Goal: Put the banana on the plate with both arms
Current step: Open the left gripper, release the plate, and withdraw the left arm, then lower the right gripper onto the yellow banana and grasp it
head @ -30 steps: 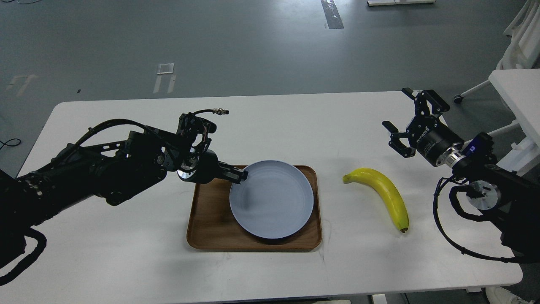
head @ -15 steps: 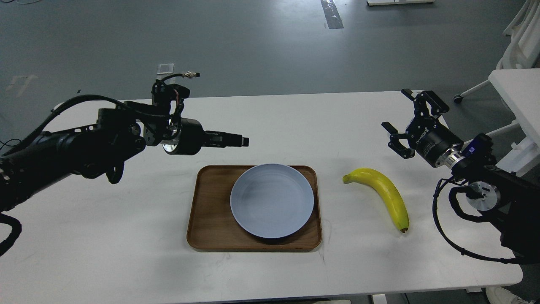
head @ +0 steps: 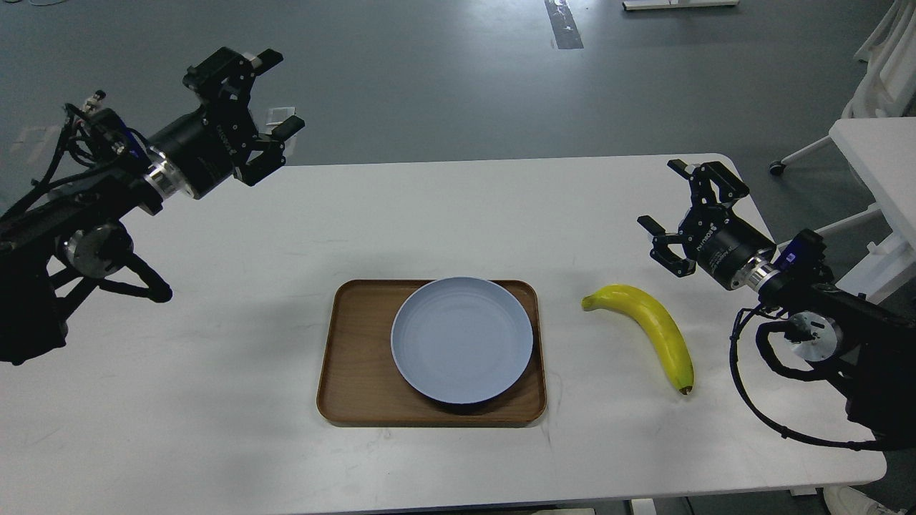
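Now that the left hand point(head: 261, 121) has been withdrawn, fingers apart, from the plate point(head: 462, 340), the banana point(head: 647, 330) can be approached by the spread right hand point(head: 676, 214).

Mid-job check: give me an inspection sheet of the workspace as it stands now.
Surface: white table, faint scuffs.
Job's things: banana lies on the table right of the wooden tray; plate sits empty on the tray.
Clutter: nothing seen.
Grippers: left hand open, raised over the far left edge; right hand open, above the table behind the banana, apart from it.
Cables: black loops hang at the right arm, above the table's right side.
Surroundings: grey floor; a second white table at right.
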You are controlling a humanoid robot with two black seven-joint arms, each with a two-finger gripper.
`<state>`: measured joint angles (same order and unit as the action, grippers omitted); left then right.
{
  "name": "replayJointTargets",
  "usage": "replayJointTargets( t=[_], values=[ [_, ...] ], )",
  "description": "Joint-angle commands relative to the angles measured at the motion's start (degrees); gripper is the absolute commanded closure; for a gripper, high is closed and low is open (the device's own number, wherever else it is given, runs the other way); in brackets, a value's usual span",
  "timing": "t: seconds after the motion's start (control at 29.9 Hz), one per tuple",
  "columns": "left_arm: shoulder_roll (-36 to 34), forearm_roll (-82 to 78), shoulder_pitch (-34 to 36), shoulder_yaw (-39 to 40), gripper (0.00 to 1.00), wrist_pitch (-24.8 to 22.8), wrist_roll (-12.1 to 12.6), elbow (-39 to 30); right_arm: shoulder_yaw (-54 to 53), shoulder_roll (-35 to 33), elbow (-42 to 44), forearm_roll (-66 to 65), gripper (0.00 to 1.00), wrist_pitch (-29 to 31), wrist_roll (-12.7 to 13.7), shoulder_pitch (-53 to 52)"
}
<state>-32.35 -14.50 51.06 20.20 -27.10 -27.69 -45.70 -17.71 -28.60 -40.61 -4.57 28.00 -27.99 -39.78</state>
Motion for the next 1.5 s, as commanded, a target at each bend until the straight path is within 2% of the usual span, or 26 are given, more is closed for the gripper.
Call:
replayJointTargets(
  t=[0.0, 0.17, 0.37, 0.43, 0.57, 0.7, 1.04, 1.3, 1.47],
  values=[
    [0.63, 0.70, -5.70, 3.88, 0.02, 0.56, -0.31, 0.26, 0.49, -0.58, -0.61, -0.09, 0.00, 0.00, -0.01, -0.13],
    [2.02, 1.31, -9.92, 4.41, 0.02, -0.76, -0.31, 0.43, 1.89, -3.99, -5.51, -2.01, 0.00, 0.00, -0.01, -0.91],
    [3.96, 2.81, -11.60, 4.49, 0.02, -0.90, -0.31, 0.61, 5.05, -9.89, -12.20, -9.22, 0.00, 0.00, -0.01, -5.04],
    [4.75, 2.90, -12.30, 6.15, 0.02, -0.90, -0.31, 1.48, 7.94, -13.30, -14.57, -13.86, 0.00, 0.00, -0.01, -9.85],
    [5.81, 2.90, -13.01, 8.89, 0.02, -0.90, -0.31, 2.45, 14.88, -15.25, -15.02, -23.44, 0.00, 0.00, -0.01, -18.91],
    [5.99, 2.81, -12.92, 9.07, 0.02, -0.90, -0.31, 2.46, 25.68, -14.55, -15.11, -37.14, 0.00, 0.00, -0.01, -30.07],
    [5.37, 2.72, -12.92, 9.07, 0.02, -0.90, -0.26, 2.28, 41.68, -9.46, -15.11, -68.44, 0.00, 0.00, -0.01, -38.61],
    [5.11, 2.72, -13.00, 9.07, 0.02, -0.90, -0.31, 2.19, 51.19, -3.84, -14.67, -73.74, 0.00, 0.00, -0.01, -40.03],
    [4.76, 2.72, -13.01, 9.07, 0.02, -0.90, -0.31, 2.19, 52.52, -1.55, -12.57, -73.74, 0.00, 0.00, -0.01, -39.33]
  ],
)
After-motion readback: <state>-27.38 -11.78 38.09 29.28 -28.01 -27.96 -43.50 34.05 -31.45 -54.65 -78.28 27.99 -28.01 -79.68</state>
